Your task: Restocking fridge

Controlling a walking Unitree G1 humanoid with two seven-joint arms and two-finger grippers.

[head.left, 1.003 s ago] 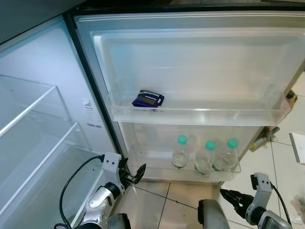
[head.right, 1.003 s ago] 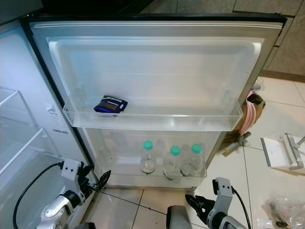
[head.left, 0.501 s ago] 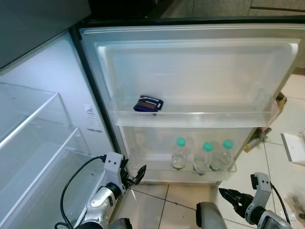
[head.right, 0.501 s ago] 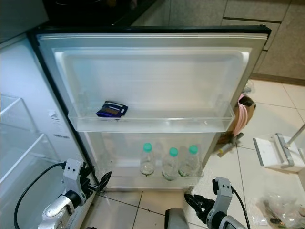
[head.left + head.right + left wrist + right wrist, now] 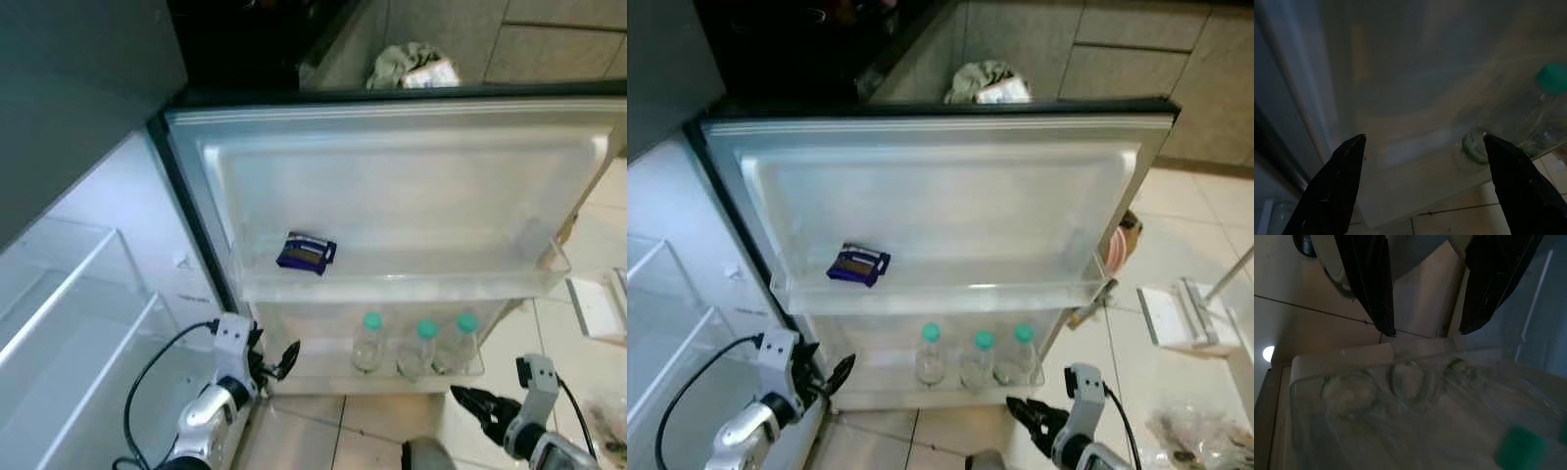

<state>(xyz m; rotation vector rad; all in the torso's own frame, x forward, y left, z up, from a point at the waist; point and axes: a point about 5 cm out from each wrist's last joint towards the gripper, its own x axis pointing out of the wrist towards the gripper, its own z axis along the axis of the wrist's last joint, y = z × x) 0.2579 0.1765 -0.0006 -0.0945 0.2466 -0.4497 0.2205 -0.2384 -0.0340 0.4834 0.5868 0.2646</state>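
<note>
The fridge door (image 5: 392, 176) stands wide open before me. A dark blue packet (image 5: 306, 254) lies at the left end of its upper door shelf (image 5: 441, 284). Three clear bottles with green caps (image 5: 370, 338) (image 5: 423, 345) (image 5: 462, 338) stand side by side in the lower door shelf. My left gripper (image 5: 284, 357) hangs low and open, just left of that lower shelf, pointing at it (image 5: 1423, 139). Low on the right, over the floor tiles, my right gripper (image 5: 470, 401) is open too, and the bottles (image 5: 1408, 379) lie beyond its fingertips (image 5: 1388, 328).
The fridge's inside with glass shelves (image 5: 78, 294) opens on the left. A crumpled cloth (image 5: 411, 67) lies behind the door, in front of the grey cabinets. On the tiled floor at right are a white dustpan-like thing (image 5: 1176, 313) and a plastic bag (image 5: 1195, 431).
The camera has tilted up and drawn back, bringing the counter and cloth behind the door into view. Both grippers hang as before, and the packet and bottles have not moved.
</note>
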